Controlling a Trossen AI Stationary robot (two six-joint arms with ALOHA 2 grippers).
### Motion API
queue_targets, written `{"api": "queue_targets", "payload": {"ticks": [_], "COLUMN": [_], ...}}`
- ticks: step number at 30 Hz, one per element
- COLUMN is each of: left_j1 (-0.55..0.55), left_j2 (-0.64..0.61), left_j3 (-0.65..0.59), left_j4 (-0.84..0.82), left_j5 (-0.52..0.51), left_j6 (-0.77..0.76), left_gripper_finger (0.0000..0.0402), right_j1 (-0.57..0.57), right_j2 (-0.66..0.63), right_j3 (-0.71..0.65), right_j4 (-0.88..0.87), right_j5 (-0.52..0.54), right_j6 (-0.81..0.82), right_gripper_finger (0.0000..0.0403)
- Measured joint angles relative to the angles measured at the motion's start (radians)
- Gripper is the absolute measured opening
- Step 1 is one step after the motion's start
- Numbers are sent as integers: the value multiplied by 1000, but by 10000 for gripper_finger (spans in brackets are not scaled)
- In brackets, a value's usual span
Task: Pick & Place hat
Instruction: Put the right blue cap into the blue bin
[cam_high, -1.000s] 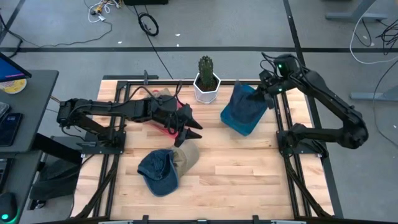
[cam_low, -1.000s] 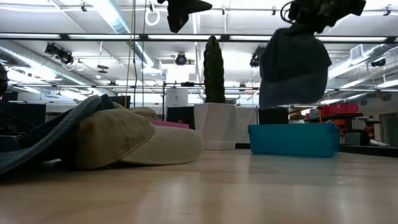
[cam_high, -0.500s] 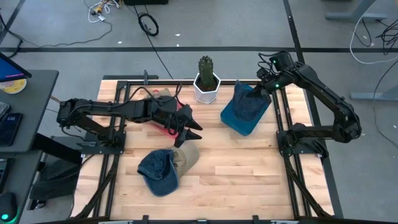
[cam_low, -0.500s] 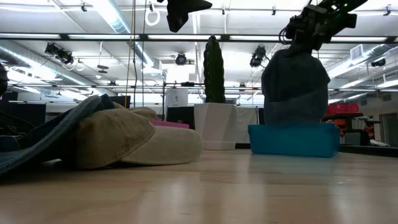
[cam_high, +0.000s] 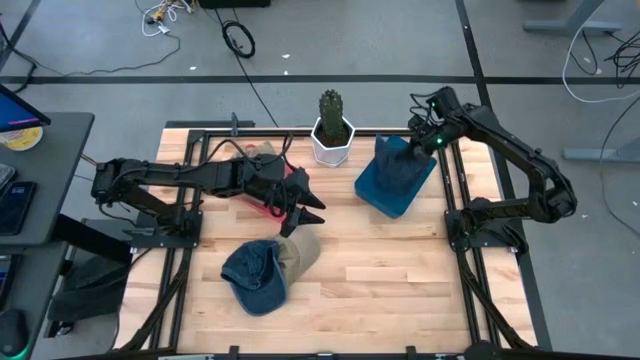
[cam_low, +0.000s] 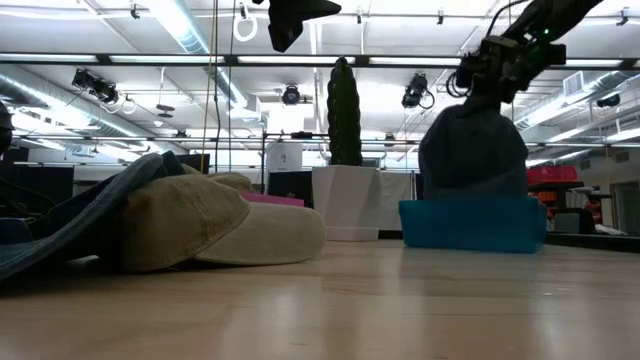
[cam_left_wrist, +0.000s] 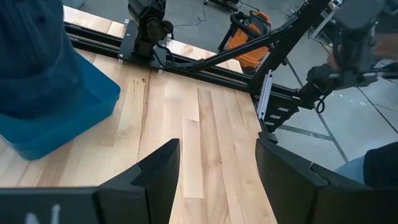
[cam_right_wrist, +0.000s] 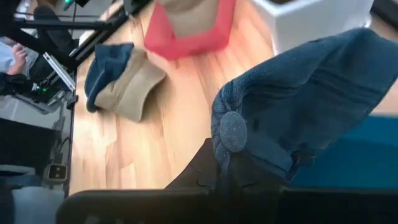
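My right gripper (cam_high: 422, 148) is shut on a blue denim hat (cam_high: 398, 165), held over the blue bin (cam_high: 378, 200) at the table's far right. In the low view the blue denim hat (cam_low: 472, 150) reaches down behind the blue bin's wall (cam_low: 472, 228). My left gripper (cam_high: 312, 208) hovers open in mid-table, above a tan hat (cam_high: 300, 252). The tan hat lies on the table against a second blue hat (cam_high: 255, 272). The left wrist view shows my left gripper (cam_left_wrist: 214, 165) with its fingers apart over bare wood. My right gripper holds the blue denim hat by its crown, beside the top button (cam_right_wrist: 233, 130). The cloth is bunched over the fingers (cam_right_wrist: 249, 180), which hides the pinch itself. The gripper comes from above, slanting in from the table's right. The hat hangs below it, its lower part inside the bin.
A cactus in a white pot (cam_high: 332, 138) stands at the far edge, just left of the blue bin. A red bin (cam_high: 275, 178) holding a tan hat sits under my left arm. Black rails run along the table's sides. Bare wood lies in the near right area.
My right gripper has moved down and a little toward the table's left, lowering the blue denim hat. The hat hung clear above the blue bin a second ago; now its lower part sits inside the bin. The left arm has kept still.
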Motion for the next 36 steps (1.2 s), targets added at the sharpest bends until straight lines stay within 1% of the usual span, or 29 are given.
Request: {"api": "queue_targets", "payload": {"ticks": [4, 11, 13, 22, 23, 25, 32, 36], "left_j1": [0, 1, 1, 1, 1, 1, 1, 1], "left_j2": [0, 0, 0, 0, 0, 0, 0, 0], "left_j3": [0, 0, 0, 0, 0, 0, 0, 0], "left_j4": [0, 0, 0, 0, 0, 0, 0, 0], "left_j5": [0, -8, -8, -8, -8, -8, -10, -11], "left_j6": [1, 0, 0, -8, -8, -8, -8, -8], "left_gripper_finger": [213, 213, 213, 213, 213, 213, 213, 213], "right_j1": [0, 0, 0, 0, 0, 1, 1, 1], "right_j2": [0, -1, -1, -1, -1, -1, -3, -3], "right_j3": [-76, -179, -201, -284, -290, -294, -294, -294], "right_j4": [62, 264, 299, 343, 348, 349, 355, 365], "right_j5": [-12, -88, -89, -88, -79, -26, 222, 290], "right_j6": [31, 158, 171, 158, 158, 158, 157, 130], "right_gripper_finger": [0, 0, 0, 0, 0, 0, 2, 3]}}
